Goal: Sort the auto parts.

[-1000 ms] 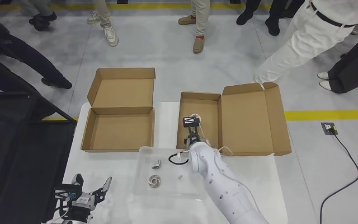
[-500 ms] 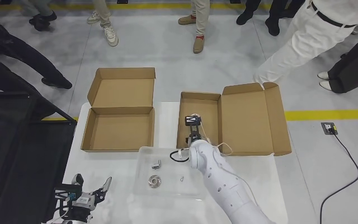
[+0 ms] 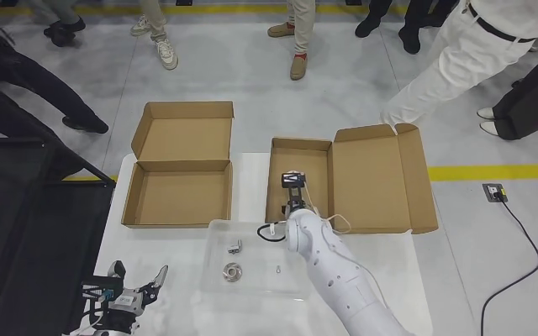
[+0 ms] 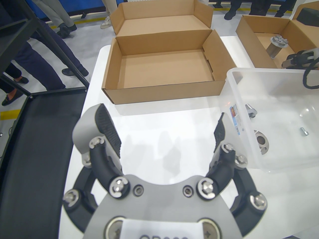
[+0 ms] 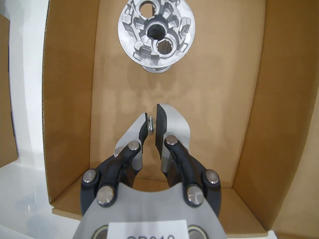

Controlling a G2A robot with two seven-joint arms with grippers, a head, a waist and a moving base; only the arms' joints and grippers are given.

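My right gripper (image 5: pixel 151 116) is opening around a small bolt (image 5: pixel 150 125) and hangs over the floor of the right cardboard box (image 5: pixel 211 100). A large cast metal hub (image 5: pixel 156 35) stands upright in that box, ahead of the fingertips and apart from them; it also appears as the hub (image 4: pixel 277 42). The clear plastic bin (image 3: pixel 252 223) holds a round flange (image 3: pixel 231 271), a small fitting (image 3: pixel 234 246) and another small bolt (image 3: pixel 276 270). My left gripper (image 4: pixel 160 115) is open with nothing in it, well above the table beside the bin's wall (image 4: pixel 231 75).
An empty cardboard box (image 3: pixel 176 197) with its lid folded back sits at the left, also seen as the empty box (image 4: pixel 164 68). The right box (image 3: pixel 307 160) has its lid (image 3: pixel 374 181) open to the right. A black tray (image 4: pixel 37 138) borders the table's left edge. People stand beyond the table.
The right arm has shifted slightly right and further over the right box, now releasing the bolt. The left gripper has not moved.
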